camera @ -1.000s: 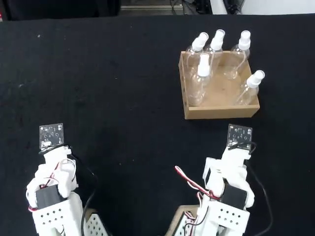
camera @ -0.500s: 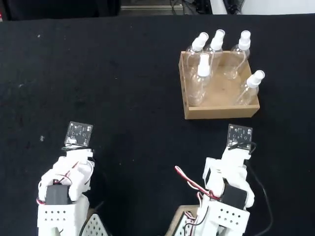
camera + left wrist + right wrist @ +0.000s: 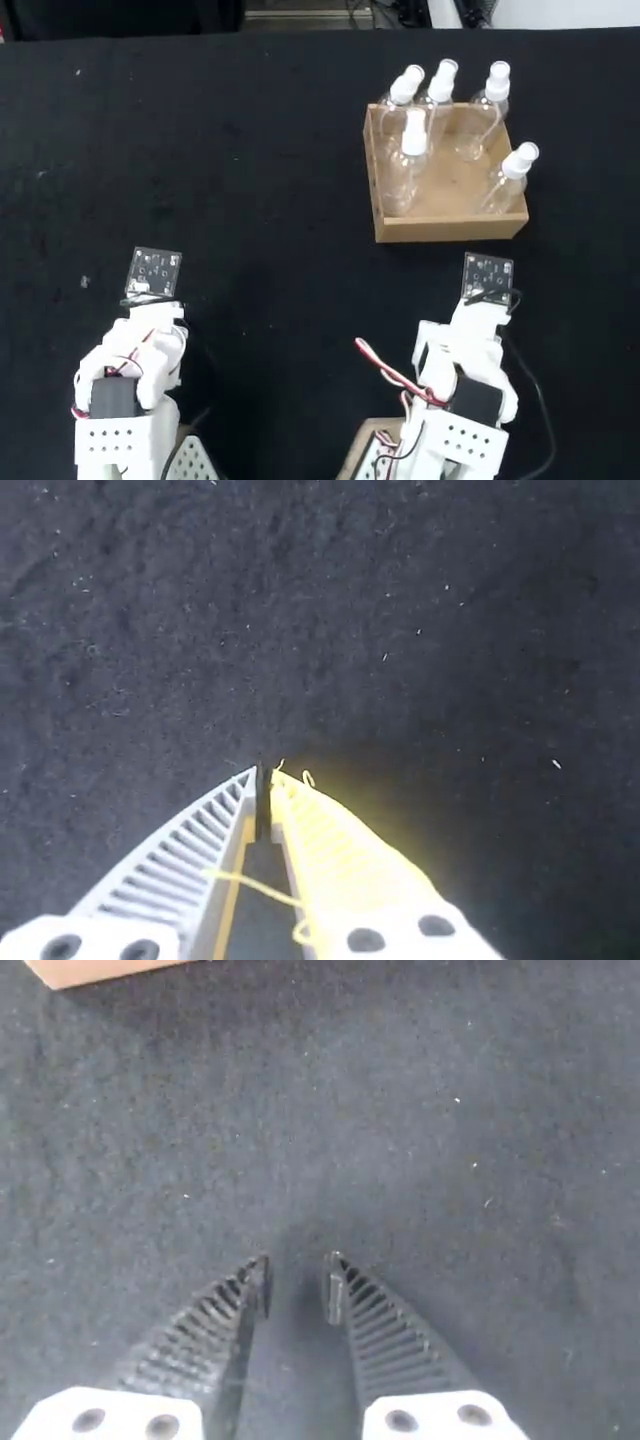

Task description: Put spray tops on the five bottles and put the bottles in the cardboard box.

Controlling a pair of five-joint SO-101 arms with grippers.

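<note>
The cardboard box (image 3: pixel 448 228) stands at the back right of the black table. Several clear bottles stand in it, each with a white spray top; one is near the front right corner (image 3: pixel 505 178) and another at the left wall (image 3: pixel 400 170). My left gripper (image 3: pixel 262 778) is shut with nothing in it, low over bare cloth at the front left. My right gripper (image 3: pixel 295 1282) hovers just in front of the box, slightly open with nothing in the narrow gap. A corner of the box (image 3: pixel 100 968) lies beyond its fingertips.
The left arm (image 3: pixel 130 370) and right arm (image 3: pixel 468 360) are folded back near the front edge. Black cloth (image 3: pixel 200 150) covers the table. Cables and room clutter (image 3: pixel 400 12) lie beyond the far edge.
The left arm has swung to the right over the last second, then settled slightly back. The right arm, the box and the bottles have not moved.
</note>
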